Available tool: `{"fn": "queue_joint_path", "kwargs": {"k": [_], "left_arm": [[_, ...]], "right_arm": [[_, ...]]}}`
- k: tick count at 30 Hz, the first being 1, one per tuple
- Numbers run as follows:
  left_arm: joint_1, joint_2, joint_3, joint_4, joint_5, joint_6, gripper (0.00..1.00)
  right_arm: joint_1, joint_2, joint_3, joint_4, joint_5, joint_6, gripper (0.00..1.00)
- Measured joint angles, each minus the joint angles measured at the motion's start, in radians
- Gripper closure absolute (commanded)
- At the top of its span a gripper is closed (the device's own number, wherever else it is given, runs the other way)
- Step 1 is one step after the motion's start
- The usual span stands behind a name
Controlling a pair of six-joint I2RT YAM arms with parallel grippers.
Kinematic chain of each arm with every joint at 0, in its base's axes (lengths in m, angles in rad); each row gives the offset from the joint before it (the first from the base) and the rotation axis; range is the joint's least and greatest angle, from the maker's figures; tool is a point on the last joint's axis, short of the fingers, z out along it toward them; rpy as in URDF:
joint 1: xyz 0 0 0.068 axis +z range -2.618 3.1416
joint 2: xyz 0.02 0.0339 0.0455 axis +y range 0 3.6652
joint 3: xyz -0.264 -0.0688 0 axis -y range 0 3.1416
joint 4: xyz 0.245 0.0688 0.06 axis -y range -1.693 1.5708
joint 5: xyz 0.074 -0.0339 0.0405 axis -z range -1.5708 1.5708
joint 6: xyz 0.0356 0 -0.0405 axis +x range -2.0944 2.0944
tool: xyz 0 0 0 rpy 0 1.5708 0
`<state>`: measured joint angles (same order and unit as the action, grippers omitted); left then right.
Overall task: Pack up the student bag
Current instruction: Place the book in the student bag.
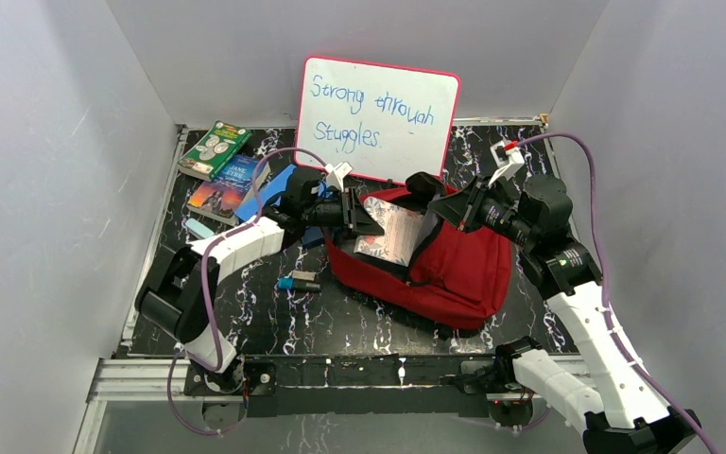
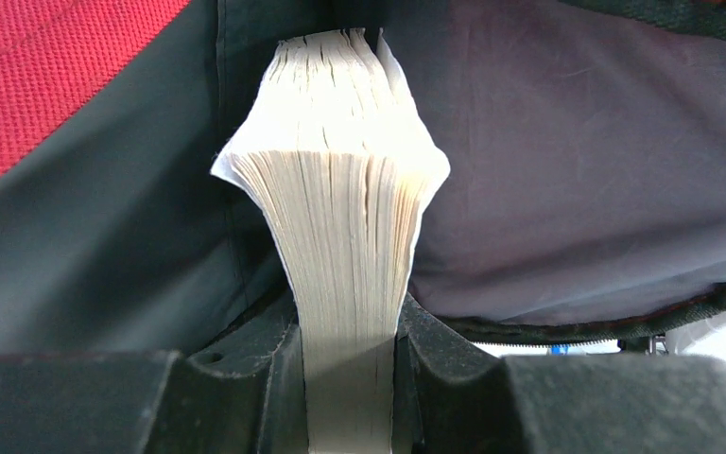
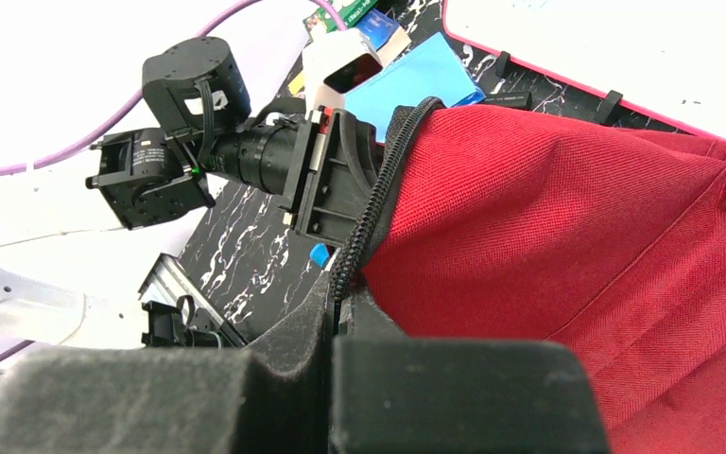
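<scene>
The bag was red, grey-lined; the surface black with white veins; the whiteboard pink-framed, blue-lettered.

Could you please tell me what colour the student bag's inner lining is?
The student bag's lining is grey, shown best in the left wrist view.

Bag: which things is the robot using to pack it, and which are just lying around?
Using:
bag
paperback, gripped by left hand, poking into the bag
right hand, pinching the bag's rim

Lying around:
whiteboard
green box
Jane Eyre book
blue pad
small black thing
</scene>
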<state>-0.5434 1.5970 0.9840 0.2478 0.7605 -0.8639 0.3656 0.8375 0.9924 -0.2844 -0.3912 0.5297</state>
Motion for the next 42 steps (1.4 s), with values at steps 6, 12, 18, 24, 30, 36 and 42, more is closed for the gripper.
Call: {"fn": "queue_joint_path", "kwargs": {"k": [6, 12, 18, 24, 30, 36, 42], "left_arm": [[-0.024, 0.051, -0.007, 0.067, 0.001, -0.029, 1.00], [-0.052, 0.090, -0.007, 0.122, -0.012, -0.051, 1.00], [-0.073, 0.141, 0.000, 0.172, -0.014, -0.068, 1.00], [-0.095, 0.182, 0.002, 0.214, -0.015, -0.088, 1.00], [-0.109, 0.232, 0.011, 0.253, -0.016, -0.102, 1.00], [-0.111, 0.274, 0.011, 0.305, -0.016, -0.122, 1.00], [-0.112, 0.301, 0.011, 0.346, -0.013, -0.147, 1.00]], "right_arm": [[0.000, 0.000, 0.000, 0.000, 0.004, 0.003, 1.00], [0.000, 0.000, 0.000, 0.000, 0.008, 0.006, 1.00], [0.000, 0.000, 0.000, -0.001, 0.013, 0.010, 1.00], [-0.001, 0.000, 0.000, -0.001, 0.019, 0.011, 1.00], [-0.002, 0.000, -0.002, -0.003, 0.023, 0.013, 1.00], [-0.002, 0.000, -0.002, -0.004, 0.024, 0.013, 1.00], [-0.002, 0.000, -0.007, -0.005, 0.027, 0.013, 1.00]]}}
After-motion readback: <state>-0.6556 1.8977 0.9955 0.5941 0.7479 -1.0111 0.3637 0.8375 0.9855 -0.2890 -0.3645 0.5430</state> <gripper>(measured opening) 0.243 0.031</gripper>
